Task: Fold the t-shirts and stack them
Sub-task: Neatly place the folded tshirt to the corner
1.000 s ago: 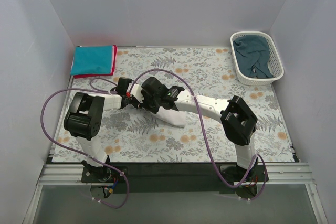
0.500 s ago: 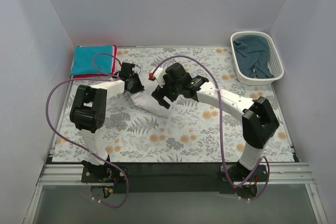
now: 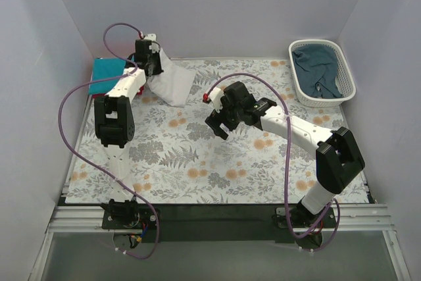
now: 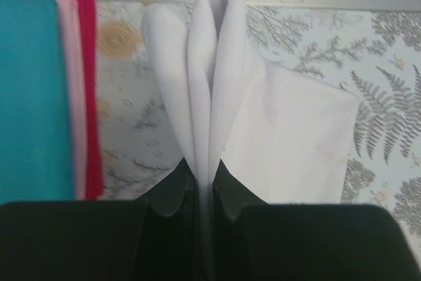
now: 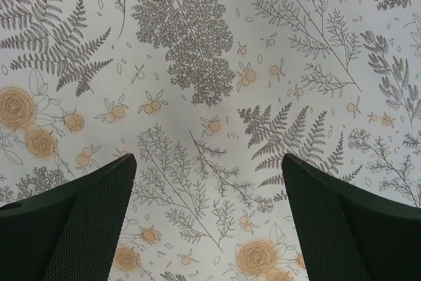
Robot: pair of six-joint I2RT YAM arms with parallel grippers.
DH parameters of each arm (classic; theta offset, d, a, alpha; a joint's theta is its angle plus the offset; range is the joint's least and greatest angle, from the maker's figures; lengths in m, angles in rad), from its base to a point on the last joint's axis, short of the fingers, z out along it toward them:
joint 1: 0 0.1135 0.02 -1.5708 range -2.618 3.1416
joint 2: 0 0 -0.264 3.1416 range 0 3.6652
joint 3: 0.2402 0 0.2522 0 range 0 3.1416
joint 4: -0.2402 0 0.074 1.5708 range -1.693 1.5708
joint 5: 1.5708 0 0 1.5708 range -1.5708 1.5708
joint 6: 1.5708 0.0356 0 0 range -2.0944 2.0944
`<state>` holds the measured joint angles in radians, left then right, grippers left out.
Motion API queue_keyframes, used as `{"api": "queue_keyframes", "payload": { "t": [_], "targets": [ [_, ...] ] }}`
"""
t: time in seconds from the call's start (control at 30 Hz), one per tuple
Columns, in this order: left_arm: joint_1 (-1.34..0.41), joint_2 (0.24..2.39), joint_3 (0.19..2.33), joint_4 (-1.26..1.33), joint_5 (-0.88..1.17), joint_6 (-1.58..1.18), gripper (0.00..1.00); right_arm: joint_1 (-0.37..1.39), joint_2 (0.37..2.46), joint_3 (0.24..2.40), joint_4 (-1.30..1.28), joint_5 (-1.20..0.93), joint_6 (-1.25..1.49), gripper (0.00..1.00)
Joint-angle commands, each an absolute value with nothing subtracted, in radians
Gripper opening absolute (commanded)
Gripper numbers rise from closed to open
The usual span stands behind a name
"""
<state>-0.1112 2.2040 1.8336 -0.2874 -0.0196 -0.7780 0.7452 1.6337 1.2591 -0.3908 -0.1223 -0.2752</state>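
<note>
My left gripper (image 3: 152, 65) is shut on the folded white t-shirt (image 3: 170, 81), which hangs from it at the back left of the table; in the left wrist view the white t-shirt (image 4: 263, 123) bunches up between the fingers (image 4: 172, 189). Just left of it lies the bright teal t-shirt (image 3: 105, 76) on the red t-shirt (image 4: 91, 83), with the teal one (image 4: 29, 97) on top. A dark blue-teal t-shirt (image 3: 318, 70) fills the basket. My right gripper (image 3: 218, 125) hangs open over bare tablecloth near the middle, its fingers (image 5: 85, 215) wide apart with nothing between them.
The white slatted basket (image 3: 345, 70) stands at the back right corner. The floral tablecloth (image 3: 197, 162) covers the table. White walls close in the back and both sides. A purple cable (image 3: 66, 136) loops beside the left arm.
My right gripper let go of the white t-shirt and drew back to the right, open. My left gripper carried the shirt up and back toward the teal and red stack.
</note>
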Motion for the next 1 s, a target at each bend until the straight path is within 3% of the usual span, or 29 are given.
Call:
{"api": "queue_keyframes", "payload": {
  "t": [0.0,0.33,0.97],
  "targets": [
    [-0.061,2.23,1.976,-0.353,-0.003,-0.663,0.0,0.736,1.585,1.243,-0.39,-0.123,-0.284,0.98],
    [-0.017,2.232,2.124,-0.373,-0.017,-0.543,0.0,0.726,1.577,1.221,-0.388,-0.132,-0.287,0.98],
    [-0.009,2.086,2.131,-0.411,-0.015,-0.506,0.0,0.724,1.592,1.232,-0.39,-0.14,-0.276,0.98]
  ]
}}
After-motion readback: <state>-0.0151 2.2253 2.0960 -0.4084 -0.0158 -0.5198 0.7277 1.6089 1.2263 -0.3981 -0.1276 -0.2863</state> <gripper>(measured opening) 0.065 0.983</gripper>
